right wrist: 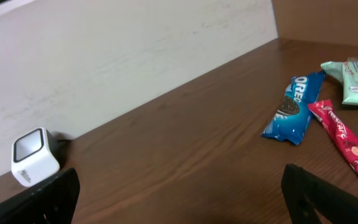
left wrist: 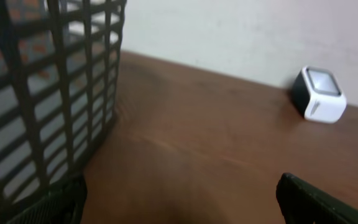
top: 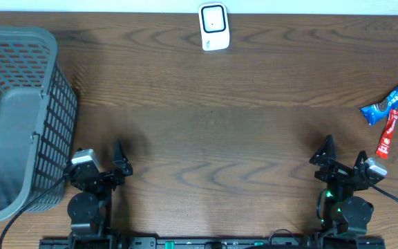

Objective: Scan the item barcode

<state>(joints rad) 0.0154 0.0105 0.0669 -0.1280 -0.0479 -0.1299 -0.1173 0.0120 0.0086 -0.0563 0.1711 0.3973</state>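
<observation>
The right gripper (right wrist: 179, 202) is holding its fingers (right wrist: 328, 199) spread wide, gripping and touching nothing. The left gripper (left wrist: 182, 202) is doing likewise beside the basket (left wrist: 48, 93). Outward from the right one, near the right edge of the table (top: 240, 124), the Oreo pack (right wrist: 294, 109) is lying flat against a red bar (right wrist: 347, 143), with a green packet (right wrist: 356, 81) just beyond. The pack is looking light, crinkly and slick, its biscuits likely fragile, so I am judging a gentle pinch across its narrow width, mid-length, as safest. The scanner (top: 213, 26) is sitting well apart at the far edge.
</observation>
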